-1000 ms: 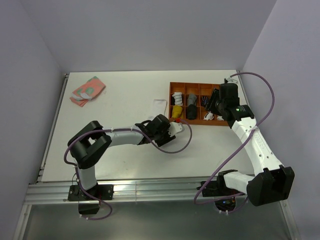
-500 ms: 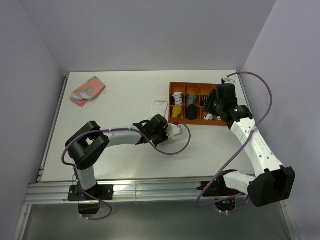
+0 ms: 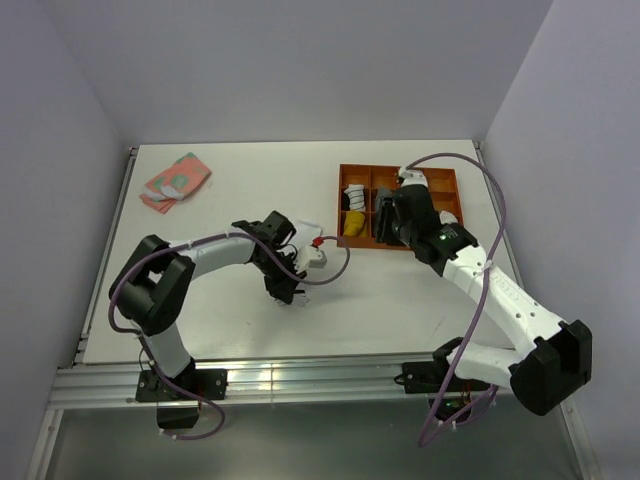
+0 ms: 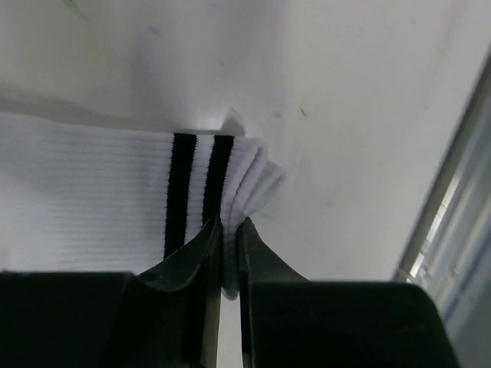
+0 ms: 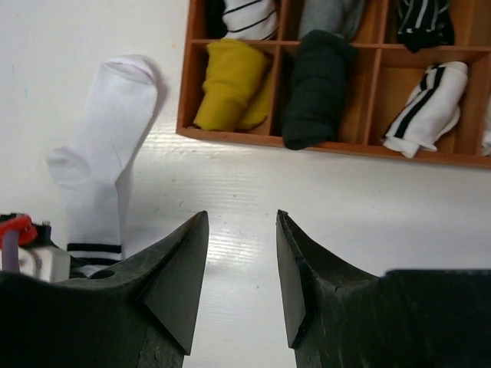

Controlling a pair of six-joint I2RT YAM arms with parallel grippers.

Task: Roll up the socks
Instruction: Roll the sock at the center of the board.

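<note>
A white sock with two black cuff bands [image 5: 107, 153] lies flat on the table, left of the orange tray; it also shows in the top view [image 3: 318, 222] and the left wrist view [image 4: 92, 207]. My left gripper [image 4: 230, 257] is shut on the edge of its cuff; in the top view this gripper [image 3: 305, 262] is at the sock's near end. My right gripper [image 5: 242, 253] is open and empty over the front middle of the tray, also seen from above [image 3: 388, 228]. A pink and teal cloth [image 3: 176, 180] lies at the far left. A black striped sock [image 5: 420, 21] sits in the tray.
The orange compartment tray [image 5: 322, 146] holds several rolled socks, among them yellow [image 5: 230, 92], dark [image 5: 314, 84] and white striped [image 5: 426, 111]. In the top view the tray [image 3: 400, 245] is at the back right. A metal rail [image 3: 300, 375] runs along the near table edge.
My left gripper has moved left across the table. My right gripper has swung left from the tray's right end to over its front middle.
</note>
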